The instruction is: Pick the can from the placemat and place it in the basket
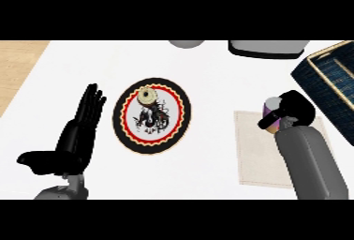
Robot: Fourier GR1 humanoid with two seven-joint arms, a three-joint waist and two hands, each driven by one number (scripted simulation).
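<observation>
1. Head view: can [271,108] wrapped in right hand [289,110], above top edge of pale placemat [266,154]; whether touching the placemat, hard to tell.
2. Best now: lift straight up, keep upright, carry right toward dark basket [332,79], clear its near wall, then let go inside.
3. Left hand [77,129] flat and released on white desk [207,70], resting.
4. Round patterned plate [152,114] well left, out of the way; grey things at far edge, also no bother.

— What colours on the worktop [207,61]?
— It's white. The plate [152,115] is black-rimmed, with a red scalloped ring and a black-and-cream figure.
— And the rest?
— Beige placemat [259,150], dark blue basket [332,79] with tan edging, purplish can [272,108].
</observation>
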